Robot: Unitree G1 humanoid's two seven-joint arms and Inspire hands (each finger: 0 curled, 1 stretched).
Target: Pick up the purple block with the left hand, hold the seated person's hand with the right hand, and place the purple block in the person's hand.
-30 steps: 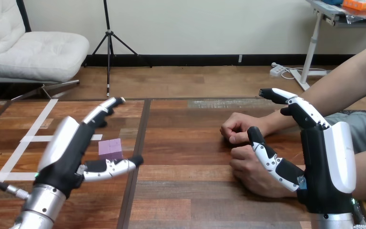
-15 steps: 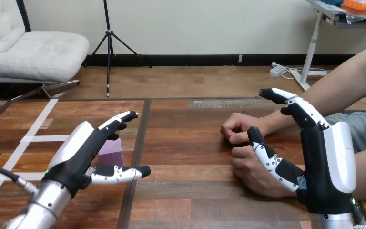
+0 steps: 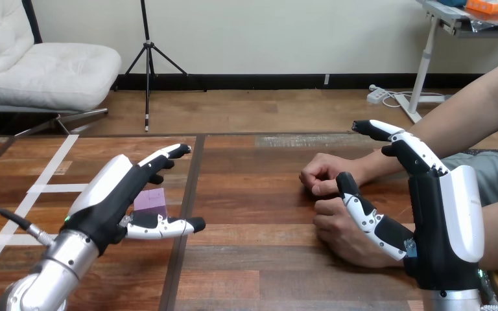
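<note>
1. Judging from its look, the purple block (image 3: 152, 199) is a small, rigid cube with flat faces. It is probably light and in no danger of crushing, though smooth sides could slip under a loose pinch.
2. It lies flat on the table (image 3: 253, 259), in the left half and about midway between the near and far edges.
3. The best hold seems to be across two opposite side faces, thumb on one and fingers on the other. The grip should sit low enough that the cube cannot roll out.
4. The left hand (image 3: 111, 194) hangs over the block with its palm turned inward. Its fingers (image 3: 162, 155) are spread straight past the far side and its thumb (image 3: 168, 227) reaches out along the near side. The cube sits in the gap between them, and nothing is closed on it.
5. The right hand (image 3: 441, 220) stands upright near the table's right edge, spread, with its fingers pointing up. Its thumb reaches toward the person's nearer hand (image 3: 334, 233).
6. That hand and the person's farther hand (image 3: 321, 173) rest curled on the table. I cannot tell whether the thumb touches, and no finger wraps round either hand.
</note>
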